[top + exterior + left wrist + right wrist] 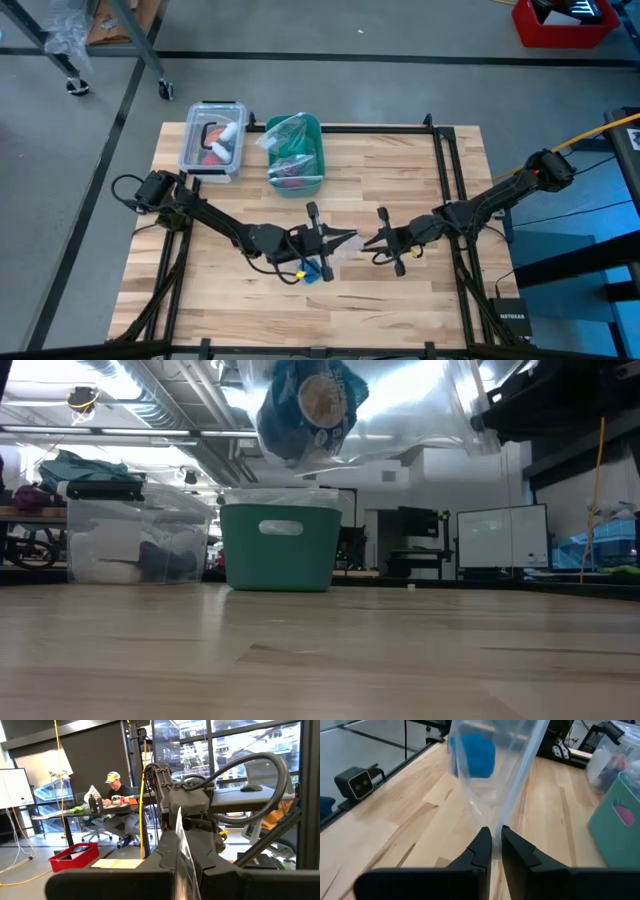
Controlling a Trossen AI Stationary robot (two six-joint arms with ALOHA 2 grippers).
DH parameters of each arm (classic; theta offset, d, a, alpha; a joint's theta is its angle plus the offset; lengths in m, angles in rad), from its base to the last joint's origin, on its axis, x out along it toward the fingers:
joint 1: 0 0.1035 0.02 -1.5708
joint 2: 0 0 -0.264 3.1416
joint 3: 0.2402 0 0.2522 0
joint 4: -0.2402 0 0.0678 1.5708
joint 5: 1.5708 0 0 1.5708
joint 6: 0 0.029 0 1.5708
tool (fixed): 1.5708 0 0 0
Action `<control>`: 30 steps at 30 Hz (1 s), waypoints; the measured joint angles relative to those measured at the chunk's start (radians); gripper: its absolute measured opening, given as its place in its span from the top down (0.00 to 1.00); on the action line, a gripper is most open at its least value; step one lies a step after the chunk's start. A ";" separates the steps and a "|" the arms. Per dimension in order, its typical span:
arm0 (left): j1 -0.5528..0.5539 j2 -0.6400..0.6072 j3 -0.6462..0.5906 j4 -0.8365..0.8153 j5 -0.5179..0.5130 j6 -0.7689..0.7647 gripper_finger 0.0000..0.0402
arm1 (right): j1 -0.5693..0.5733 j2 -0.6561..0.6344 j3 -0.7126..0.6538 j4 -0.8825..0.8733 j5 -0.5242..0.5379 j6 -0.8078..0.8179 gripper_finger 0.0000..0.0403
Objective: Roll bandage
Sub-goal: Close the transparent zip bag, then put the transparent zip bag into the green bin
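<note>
The bandage is a bright blue roll (305,405) lying inside a clear plastic bag (400,410) that hangs well above the table. It also shows in the high view (318,268) and in the right wrist view (475,752). My left gripper (345,240) is well higher than my right gripper (368,242) over the table's middle. Each is shut on the bag. My left gripper (182,870) pinches a thin edge of the clear bag (179,827) between its two fingers, coming roughly level from the table's left. The bag is lifted clear of the table. My right gripper (496,840) pinches the bag's clear film at a seam edge (501,817) between its two fingertips, coming from the table's right and slanting slightly down. The bag reaches away past the fingers with the blue roll inside, clear of the wood.
A teal bin (296,155) holding bagged items and a clear lidded box (212,140) stand at the far side, left of centre. Black frame rails (445,180) run along the table's edges. Bare wood lies near and to the right.
</note>
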 joint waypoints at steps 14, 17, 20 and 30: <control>-0.004 -0.006 0.004 0.011 0.000 0.000 1.00 | 0.000 0.003 -0.005 0.021 0.013 0.003 0.83; -0.004 -0.008 0.006 0.012 0.000 0.000 1.00 | 0.000 0.002 -0.004 0.058 0.017 0.029 0.73; -0.004 -0.006 0.005 0.002 0.000 0.000 1.00 | 0.000 0.002 -0.004 0.055 0.017 0.046 0.62; -0.004 -0.014 0.003 0.012 -0.032 0.073 1.00 | 0.000 -0.086 -0.002 0.226 0.035 -0.020 0.43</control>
